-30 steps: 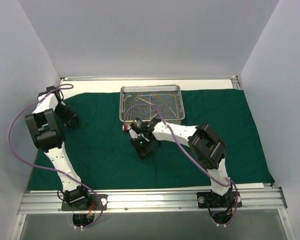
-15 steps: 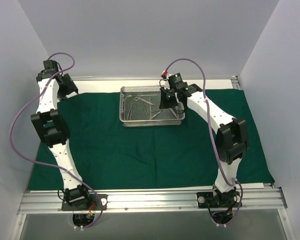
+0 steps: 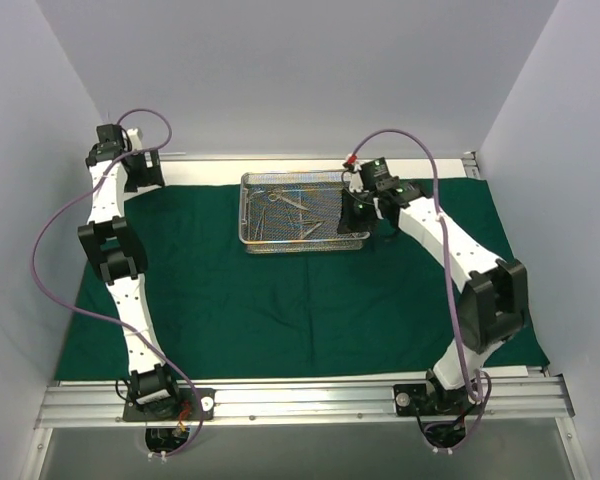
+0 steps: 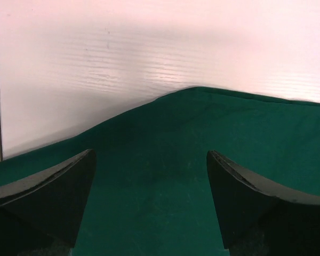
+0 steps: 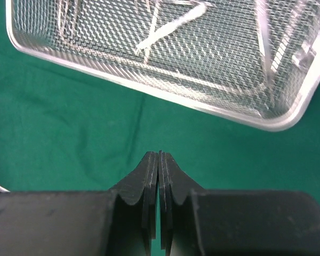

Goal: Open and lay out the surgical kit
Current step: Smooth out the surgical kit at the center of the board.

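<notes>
Lying spread, cloth (image 3: 280,310) bears tray (image 3: 300,244); left jaws gape, empty, over its far corner; right jaws pressed together beside tray, perhaps to nudge it.

White walls (image 3: 280,80) enclose a white table (image 3: 200,170) edged by an aluminium rail (image 3: 300,400).

A dark green cloth (image 3: 280,310) is lying spread out flat. A rectangular silver wire-mesh tray (image 3: 302,245) is sitting upright on its far middle part, and several slim steel instruments (image 3: 285,200) are lying loosely crossed inside it.
</notes>
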Motion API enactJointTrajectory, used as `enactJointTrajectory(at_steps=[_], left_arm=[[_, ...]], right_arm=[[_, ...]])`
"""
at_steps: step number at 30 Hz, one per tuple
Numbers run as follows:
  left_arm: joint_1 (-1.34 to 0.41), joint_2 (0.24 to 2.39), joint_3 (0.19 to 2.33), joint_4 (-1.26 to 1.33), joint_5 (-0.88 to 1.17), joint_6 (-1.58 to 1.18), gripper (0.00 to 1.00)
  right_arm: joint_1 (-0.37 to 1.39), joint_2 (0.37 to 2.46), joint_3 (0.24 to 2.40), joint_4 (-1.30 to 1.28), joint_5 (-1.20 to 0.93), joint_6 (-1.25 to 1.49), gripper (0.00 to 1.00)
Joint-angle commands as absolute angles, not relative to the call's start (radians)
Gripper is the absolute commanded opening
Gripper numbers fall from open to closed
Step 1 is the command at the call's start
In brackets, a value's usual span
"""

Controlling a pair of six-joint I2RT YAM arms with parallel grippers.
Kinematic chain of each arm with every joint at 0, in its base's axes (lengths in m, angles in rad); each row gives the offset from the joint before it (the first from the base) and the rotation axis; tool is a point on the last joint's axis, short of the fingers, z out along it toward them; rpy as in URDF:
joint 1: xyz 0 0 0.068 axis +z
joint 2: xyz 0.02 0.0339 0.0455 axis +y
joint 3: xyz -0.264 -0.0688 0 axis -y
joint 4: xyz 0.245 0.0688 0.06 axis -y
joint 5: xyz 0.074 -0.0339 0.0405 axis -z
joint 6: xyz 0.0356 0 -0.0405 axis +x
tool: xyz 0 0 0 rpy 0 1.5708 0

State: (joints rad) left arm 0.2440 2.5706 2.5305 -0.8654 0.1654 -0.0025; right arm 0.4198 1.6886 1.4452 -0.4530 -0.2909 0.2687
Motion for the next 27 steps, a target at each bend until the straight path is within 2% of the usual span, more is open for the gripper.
enactJointTrajectory(at_steps=[1, 4, 8, 10, 11, 13, 14, 17, 19, 21, 27], left_arm=[[0.255, 2.551, 2.63, -0.79, 0.117, 0.075, 0.94], [0.261, 2.583, 2.703, -0.833, 0.062, 0.083, 0.94], [0.261, 2.539, 2.57, -0.695, 0.066, 0.179, 0.94], [0.262, 2.542, 2.539, -0.657, 0.084, 0.199, 0.99], [0.261, 2.555, 2.557, -0.652, 0.103, 0.21, 0.92], [0.259, 2.614, 2.601, -0.672, 0.126, 0.219, 0.89], [0.258, 2.629, 2.617, -0.686, 0.135, 0.23, 0.83], [0.247, 2.661, 2.611, -0.673, 0.127, 0.251, 0.79], [0.233, 2.683, 2.611, -0.669, 0.059, 0.258, 0.82], [0.224, 2.695, 2.608, -0.663, 0.029, 0.264, 0.91], [0.222, 2.734, 2.614, -0.693, 0.037, 0.249, 0.97]], right_arm=[[0.397, 1.573, 1.337, -0.411, -0.298, 0.252, 0.0], [0.374, 1.511, 1.275, -0.382, -0.293, 0.256, 0.0], [0.339, 1.476, 1.241, -0.394, -0.296, 0.249, 0.0], [0.327, 1.465, 1.243, -0.403, -0.285, 0.232, 0.0], [0.319, 1.457, 1.241, -0.403, -0.281, 0.224, 0.0], [0.307, 1.451, 1.232, -0.393, -0.284, 0.219, 0.0], [0.296, 1.45, 1.227, -0.391, -0.285, 0.219, 0.0], [0.278, 1.447, 1.209, -0.388, -0.293, 0.219, 0.0], [0.269, 1.445, 1.203, -0.391, -0.299, 0.219, 0.0], [0.258, 1.442, 1.203, -0.393, -0.301, 0.215, 0.0], [0.245, 1.437, 1.19, -0.39, -0.301, 0.218, 0.0]])
